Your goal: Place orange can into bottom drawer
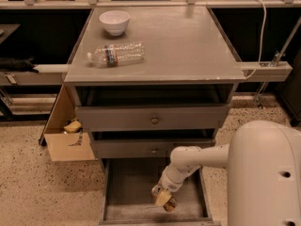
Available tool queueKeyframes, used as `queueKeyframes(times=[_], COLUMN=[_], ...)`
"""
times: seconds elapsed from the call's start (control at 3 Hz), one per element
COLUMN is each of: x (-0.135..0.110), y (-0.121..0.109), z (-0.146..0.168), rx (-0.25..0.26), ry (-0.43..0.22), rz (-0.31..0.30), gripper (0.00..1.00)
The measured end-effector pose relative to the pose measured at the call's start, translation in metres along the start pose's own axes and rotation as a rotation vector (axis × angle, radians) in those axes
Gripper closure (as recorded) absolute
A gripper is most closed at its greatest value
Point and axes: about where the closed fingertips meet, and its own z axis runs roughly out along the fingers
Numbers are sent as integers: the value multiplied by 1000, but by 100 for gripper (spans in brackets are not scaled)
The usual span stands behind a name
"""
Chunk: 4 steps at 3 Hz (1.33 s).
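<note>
**Orange can held low over the open bottom drawer**

A water bottle (115, 54) lies on the counter (188, 46), out of the way. Below it, the bottom drawer (129, 192) stands pulled out with its scuffed floor bare. Right of the drawer's middle, the claw (163, 199) hangs close above that floor, clamped on the orange can (170, 204); whether the can touches the floor I cannot tell. The can is probably light, thin-walled and slick, so it would dent under a hard squeeze. A gentle hold across its mid-body suits it, and it would likely roll if laid on its side.
</note>
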Motion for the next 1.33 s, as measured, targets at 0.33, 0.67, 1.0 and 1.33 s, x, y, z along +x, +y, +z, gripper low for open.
queueKeyframes(times=[0.33, 0.67, 1.0, 1.33], x=[0, -2, -6, -8], y=[0, -9, -29, -37], z=[0, 22, 60, 79], rx=[0, 0, 24, 36], ry=[0, -16, -80, -162], rz=[0, -4, 8, 11], gripper=[100, 100, 100, 100])
